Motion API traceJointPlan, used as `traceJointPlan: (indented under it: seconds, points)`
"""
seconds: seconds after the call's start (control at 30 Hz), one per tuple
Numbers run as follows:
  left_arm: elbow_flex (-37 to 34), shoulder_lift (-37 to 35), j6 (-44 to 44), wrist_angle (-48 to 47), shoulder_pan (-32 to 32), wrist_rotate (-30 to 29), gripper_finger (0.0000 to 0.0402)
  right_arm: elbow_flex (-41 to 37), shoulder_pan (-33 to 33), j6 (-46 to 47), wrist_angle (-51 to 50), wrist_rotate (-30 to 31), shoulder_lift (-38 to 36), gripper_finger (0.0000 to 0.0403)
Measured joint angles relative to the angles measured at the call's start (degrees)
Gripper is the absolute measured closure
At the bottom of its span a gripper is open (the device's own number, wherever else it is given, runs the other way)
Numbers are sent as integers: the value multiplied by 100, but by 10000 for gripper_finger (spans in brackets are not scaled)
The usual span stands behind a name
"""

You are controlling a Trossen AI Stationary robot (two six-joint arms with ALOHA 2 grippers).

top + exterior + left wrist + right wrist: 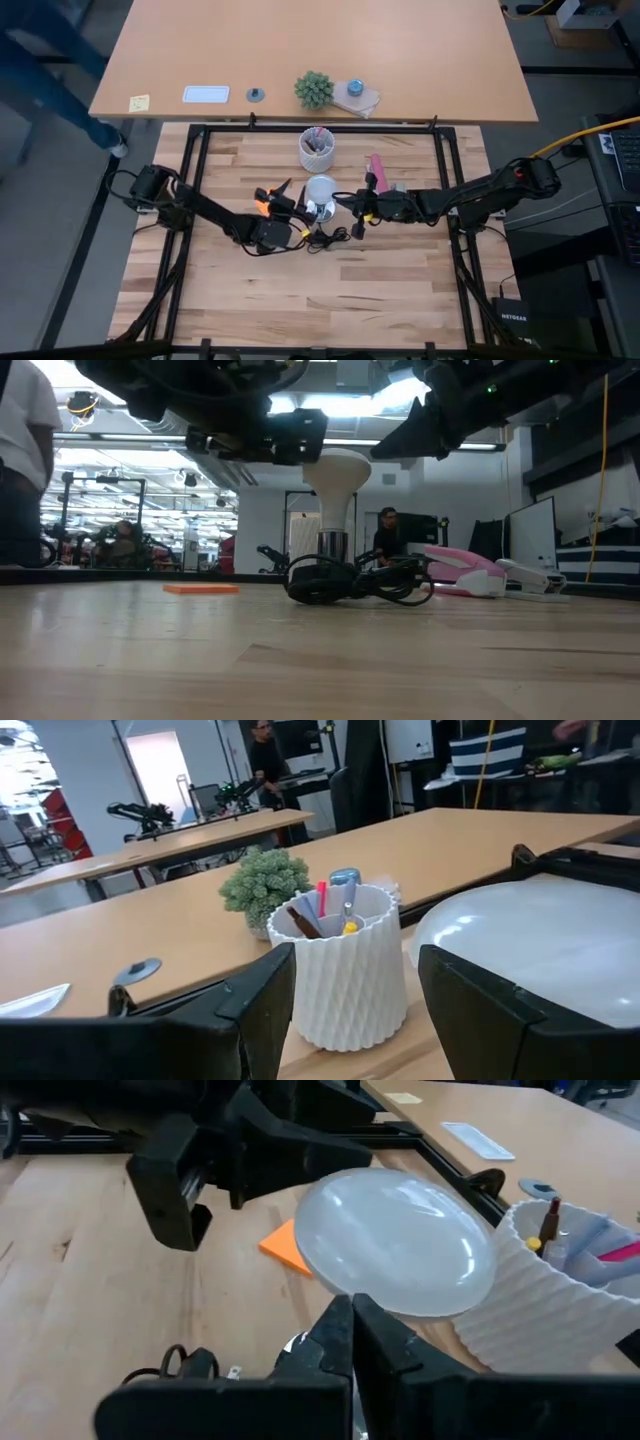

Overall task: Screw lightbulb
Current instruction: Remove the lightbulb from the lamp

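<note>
The white lightbulb (pixel 338 472) stands upright at the table's middle, its narrow base in the silvery fitting (pixel 333 546), whose black cord (pixel 360 582) lies coiled beside it. From above, the lightbulb (pixel 320 189) shows as a white dome. My left gripper (pixel 298 203) is level on the bulb's left and open. In the left wrist view the lightbulb (pixel 545 945) lies outside its fingers (pixel 478 1010), not between them. My right gripper (pixel 351 1308) is shut, coming from the table's right, with its tips just beside the dome (pixel 395 1245). My left gripper has one finger (pixel 478 1010) close beside the bulb's dome; I cannot tell whether it touches. My right gripper's shut fingertips (pixel 340 1320) sit right beside the dome's rim, coming from the table's right and slanting slightly down; I cannot tell whether they touch it.
A white ribbed cup of pens (pixel 318 148) stands just beyond the bulb. A pink stapler (pixel 378 172) lies to the right and an orange note (pixel 285 1245) to the left. Black frame rails (pixel 320 128) border the table; a plant (pixel 314 90) sits on the desk beyond.
</note>
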Motion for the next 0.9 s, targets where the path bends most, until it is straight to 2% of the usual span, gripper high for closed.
traceJointPlan:
  seconds: [0.33,0.6,0.9]
  points:
    - [0,-7,-4,-6,19,153,196,4,-231,-22,282,149,413,400]
    - [0,-7,-21,-6,-157,216,196,2,-317,-20,267,203,422,400]
    - [0,-13,-399,-9,-199,1060,196,-2,-356,-24,270,209,422,400]
